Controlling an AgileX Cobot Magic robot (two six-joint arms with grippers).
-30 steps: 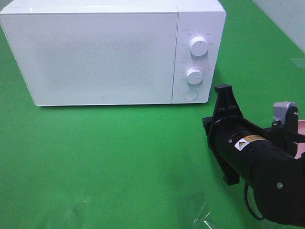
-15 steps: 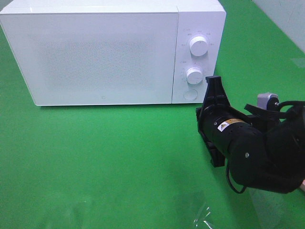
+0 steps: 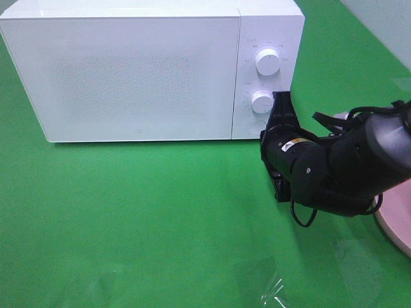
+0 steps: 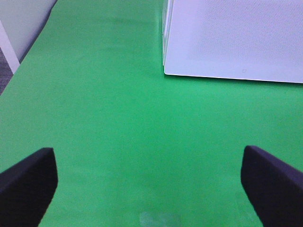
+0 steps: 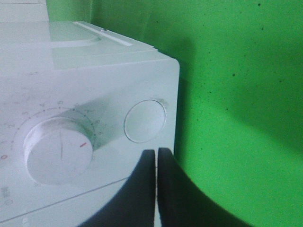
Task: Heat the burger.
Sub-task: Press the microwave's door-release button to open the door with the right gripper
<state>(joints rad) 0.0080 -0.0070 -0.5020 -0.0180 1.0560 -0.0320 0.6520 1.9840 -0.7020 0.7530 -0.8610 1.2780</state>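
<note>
The burger is out of view in every frame. The white microwave (image 3: 128, 70) stands at the back of the green table with its door closed. My right gripper (image 3: 280, 104) is shut and empty. Its tips sit just in front of the lower right of the control panel, close beside the round door button (image 3: 255, 127). In the right wrist view the joined fingertips (image 5: 156, 154) point just below that round button (image 5: 145, 121), with the lower knob (image 5: 57, 151) beside it. My left gripper (image 4: 151, 189) hangs open over bare green cloth, facing the microwave's (image 4: 227, 38) left front corner.
A shallow pink plate (image 3: 398, 221) peeks out at the right edge, behind the right arm. The upper knob (image 3: 268, 61) and lower knob (image 3: 262, 101) sit on the panel. Crumpled clear film (image 3: 273, 292) lies near the front edge.
The right arm has swung left and toward the microwave, bringing its shut fingertips up to the control panel by the round button. More of the pink plate came into view. The left gripper has not moved.
</note>
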